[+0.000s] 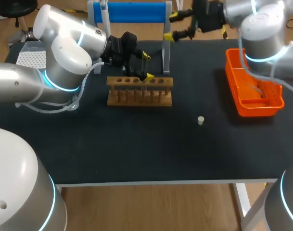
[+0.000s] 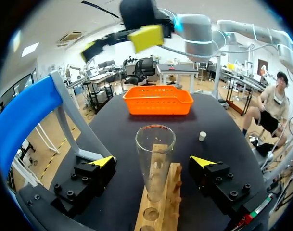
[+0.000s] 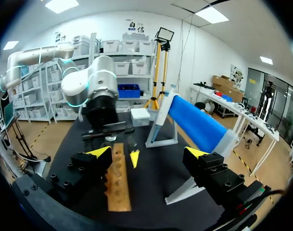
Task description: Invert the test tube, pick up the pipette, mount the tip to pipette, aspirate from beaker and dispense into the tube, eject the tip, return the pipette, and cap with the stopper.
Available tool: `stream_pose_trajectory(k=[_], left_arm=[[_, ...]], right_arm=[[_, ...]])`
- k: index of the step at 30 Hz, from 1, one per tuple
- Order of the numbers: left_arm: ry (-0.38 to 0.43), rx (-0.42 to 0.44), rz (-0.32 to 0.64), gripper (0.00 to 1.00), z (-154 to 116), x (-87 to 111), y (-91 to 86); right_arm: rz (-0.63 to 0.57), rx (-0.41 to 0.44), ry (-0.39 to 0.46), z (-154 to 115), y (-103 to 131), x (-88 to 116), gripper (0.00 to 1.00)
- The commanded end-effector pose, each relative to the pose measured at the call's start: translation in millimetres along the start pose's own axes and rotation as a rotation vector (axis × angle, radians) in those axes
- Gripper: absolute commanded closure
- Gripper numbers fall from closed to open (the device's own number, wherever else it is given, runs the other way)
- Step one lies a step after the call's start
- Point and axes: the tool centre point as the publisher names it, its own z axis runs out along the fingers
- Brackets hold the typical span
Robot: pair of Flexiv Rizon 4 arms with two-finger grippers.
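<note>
Nearest you, in the left wrist view, are the two black fingers of the left claw [image 2: 152, 162]. They are spread wide, and the tube [image 2: 155, 159] stands between them, touching neither. The tube is clear glass, upright, mouth up, with its lower end down in a hole of the rack [image 2: 161, 211]. Ahead of it, on the black table [image 2: 112, 130], the stopper [image 2: 202, 136] lies alone. Beyond that sits the orange basket [image 2: 158, 100], near the far edge. The right claw [image 2: 120, 42] shows in the air nearer than the basket, up and to the left of it, its yellow tips well apart.

In the head view, your left arm [image 1: 64, 62] comes in from the left and holds its claw over the rack, one yellow tip behind it and one at its top rail. You can hardly make out the tube itself from here. The stopper lies to the right of the rack and nearer the front edge, well apart from it. The basket stands at the right side of the table, partly under your right arm [image 1: 261, 29]. What lies in it is too faint to tell.

The right claw is at the back edge, just beside the right post of the blue stand [image 1: 132, 12]. It is wide open, with nothing between its fingers. The pipette [image 1: 104, 17] hangs at the stand's left end.

In the right wrist view, the rack runs lengthwise ahead of the right claw, and the left claw sits over its far end.
</note>
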Motion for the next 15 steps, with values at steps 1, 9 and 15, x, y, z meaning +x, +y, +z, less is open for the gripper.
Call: stream_pose_trajectory(k=[1, 9, 15], left_arm=[[0.001, -0.002, -0.001, 0.0, -0.2, -0.1, -0.3], [0.001, -0.002, -0.001, 0.0, -0.2, -0.1, -0.3], [0.001, -0.002, -0.001, 0.0, -0.2, -0.1, -0.3]], right_arm=[[0.014, -0.017, -0.029, -81.1, -24.5, 56.7, 0.0], [0.05, -0.014, -0.056, -135.6, -66.9, 112.4, 0.0], [0.06, -0.014, -0.066, -153.9, -89.3, 146.0, 0.0]])
